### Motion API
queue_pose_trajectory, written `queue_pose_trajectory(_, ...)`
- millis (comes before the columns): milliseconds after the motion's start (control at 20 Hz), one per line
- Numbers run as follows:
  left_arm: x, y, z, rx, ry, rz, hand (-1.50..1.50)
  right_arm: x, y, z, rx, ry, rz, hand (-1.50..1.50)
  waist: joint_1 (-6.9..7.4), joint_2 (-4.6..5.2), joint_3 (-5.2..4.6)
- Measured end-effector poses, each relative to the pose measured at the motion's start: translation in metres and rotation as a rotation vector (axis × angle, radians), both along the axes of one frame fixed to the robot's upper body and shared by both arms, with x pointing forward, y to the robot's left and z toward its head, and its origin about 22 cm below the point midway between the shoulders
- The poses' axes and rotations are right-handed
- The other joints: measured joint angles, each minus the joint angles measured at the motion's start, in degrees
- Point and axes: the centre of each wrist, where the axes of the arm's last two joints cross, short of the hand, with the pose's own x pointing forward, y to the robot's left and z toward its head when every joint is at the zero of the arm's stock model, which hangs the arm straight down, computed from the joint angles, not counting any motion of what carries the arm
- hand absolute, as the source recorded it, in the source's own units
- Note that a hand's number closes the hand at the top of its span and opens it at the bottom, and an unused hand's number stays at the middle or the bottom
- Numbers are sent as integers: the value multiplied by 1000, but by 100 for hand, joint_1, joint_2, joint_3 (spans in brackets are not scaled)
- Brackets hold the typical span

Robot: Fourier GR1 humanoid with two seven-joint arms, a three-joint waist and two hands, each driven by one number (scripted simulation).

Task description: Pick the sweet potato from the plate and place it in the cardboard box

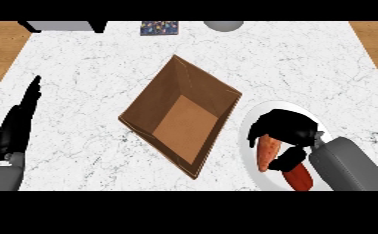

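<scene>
Right hand [284, 128] is sitting over the white plate [255, 118] at the lower right of the bench [96, 73], with its grey forearm coming in from the lower right corner. Its fingers are curling down and around the sweet potato [267, 153]; the thumb is showing as a dark lump on the near side of the vegetable, so the hand is closing on it from both sides. The sweet potato is lying on the plate directly beneath the palm, its orange upper end showing between fingers and thumb and a separate darker red item sticking out below the thumb, toward the forearm. Whether it is already lifting clear of the plate cannot be told.

The cardboard box [183, 115] is standing open just to the left of this hand, rotated so one corner is pointing away from the robot; its right wall is lying just beside the plate's rim. The box interior is showing only its brown floor.

Left hand [18, 125] is resting at the far left edge, well apart from the box, fingers straight and pointing up, holding nothing.
</scene>
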Motion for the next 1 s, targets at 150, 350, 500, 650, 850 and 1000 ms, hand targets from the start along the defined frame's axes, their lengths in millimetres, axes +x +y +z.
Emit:
queue_pose_trajectory(150, 0, 0, 3, 2, -2, -1, 0, 2, 7, -6, 34, -57, -17, 150, -1, 0, 0)
queue_pose_trajectory(350, 1, 1, 5, 3, 0, -3, 0, 6, 13, -5, 73, -146, -39, 150, -11, 8, 11)
queue_pose_trajectory(500, -3, 4, 2, 3, 1, 5, 0, 3, -2, -2, 78, -213, -148, 150, -41, 4, 21)
queue_pose_trajectory(650, -11, 6, -2, -1, 9, 16, 0, -3, -31, 1, 52, -276, -331, 150, -109, -17, 23)
queue_pose_trajectory(850, -13, 9, 0, -2, 12, 23, 0, -16, -60, 19, 35, -404, -516, 150, -170, -24, 28)
queue_pose_trajectory(1000, -16, 11, -3, 1, 10, 25, 0, -27, -67, 44, 56, -496, -589, 150, -166, -17, 30)
